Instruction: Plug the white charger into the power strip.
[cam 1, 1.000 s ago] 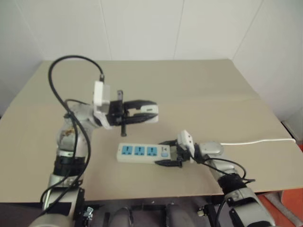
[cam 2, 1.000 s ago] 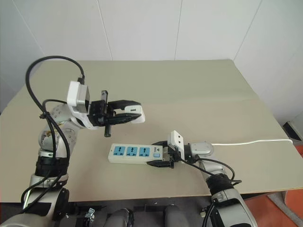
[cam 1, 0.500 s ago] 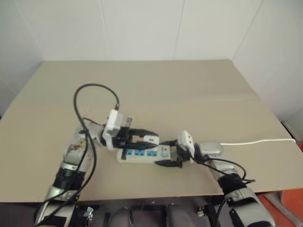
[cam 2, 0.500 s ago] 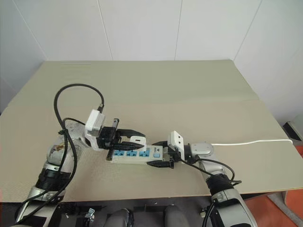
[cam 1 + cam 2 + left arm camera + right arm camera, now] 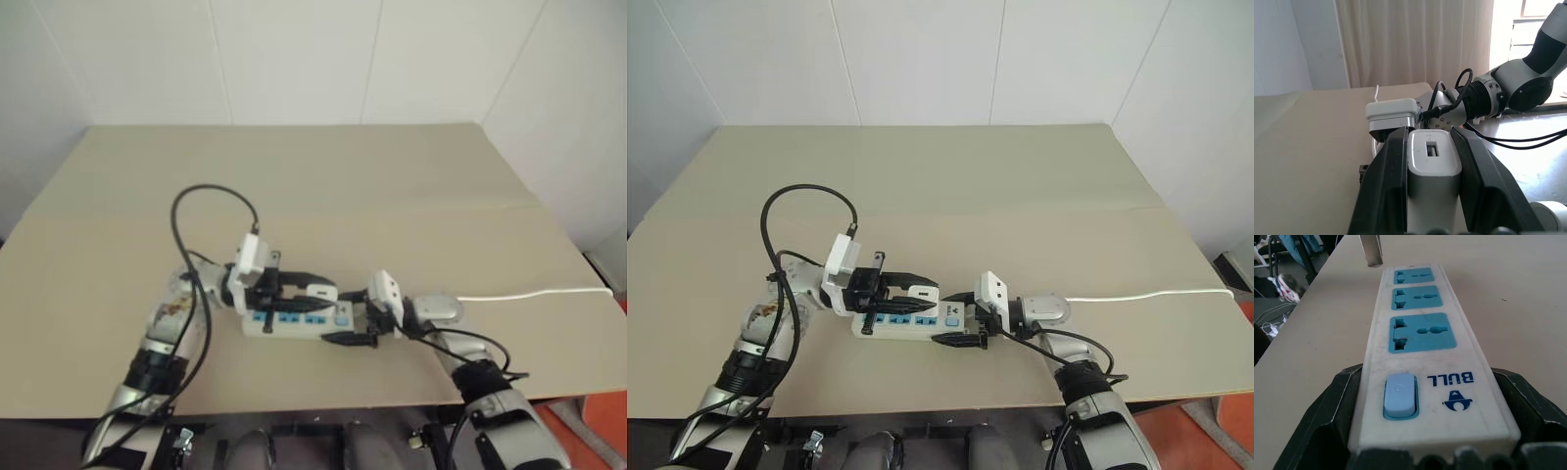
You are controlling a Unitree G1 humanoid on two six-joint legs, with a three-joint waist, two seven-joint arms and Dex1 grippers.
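Near-edge middle of table (image 5: 1019, 176) is crowded: strip (image 5: 906, 320) flanked by left gripper (image 5: 921, 294) above and right gripper (image 5: 958, 316) at its switch end. Cable (image 5: 1146, 294) crosses toward right edge. Far half is left free.

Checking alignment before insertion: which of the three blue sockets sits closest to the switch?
The end socket beside the blue switch on the power strip; the other two lie farther along.

Power strip (image 5: 906, 321) on beige table (image 5: 1019, 196)
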